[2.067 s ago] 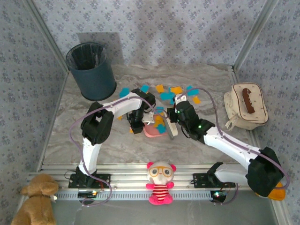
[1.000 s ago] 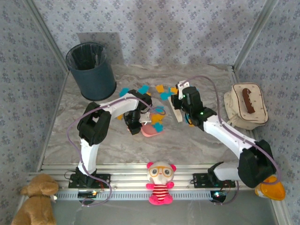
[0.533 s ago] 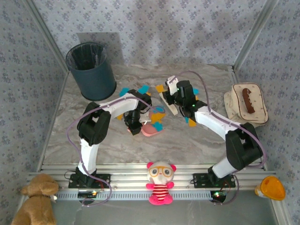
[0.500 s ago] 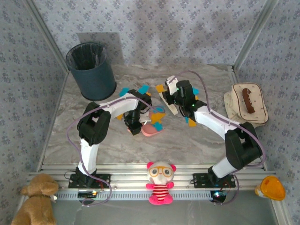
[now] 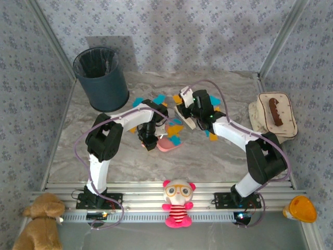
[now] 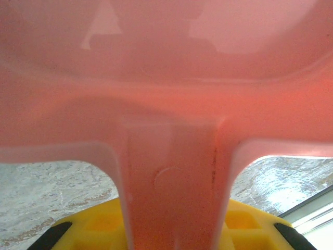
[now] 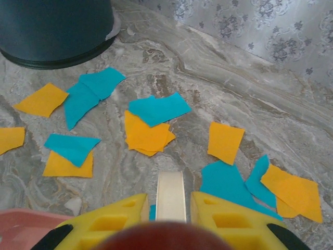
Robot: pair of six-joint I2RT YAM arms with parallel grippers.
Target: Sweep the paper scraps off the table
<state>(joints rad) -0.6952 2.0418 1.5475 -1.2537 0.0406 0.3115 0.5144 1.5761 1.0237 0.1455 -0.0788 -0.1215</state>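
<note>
A grey-beige marbled surface (image 5: 234, 151), walled in blue floral paper, carries the paper scraps (image 7: 148, 136) across its far middle. They form a loose band whose long axis runs side to side, from just in front of the dark blue bin (image 7: 52, 26) to a little right of centre. They are small, flat, angular pieces in orange and cyan-blue, lying flush on the marble with their corners pointing every which way. Several overlap, such as a cyan piece over an orange one, while others lie singly and apart. The right tool (image 7: 170, 211) is clenched on a narrow cream-white bar (image 7: 170, 191), which points away from the wrist toward the scraps, its far end just short of that overlapping pair. The left tool (image 6: 169, 213) is clamped around the handle of a pink dustpan (image 6: 166, 78), whose pan spreads wide ahead of the yellow fingers (image 6: 93, 224). From above, the dustpan sits at the band's near edge, with a cyan and an orange scrap at its rim.
</note>
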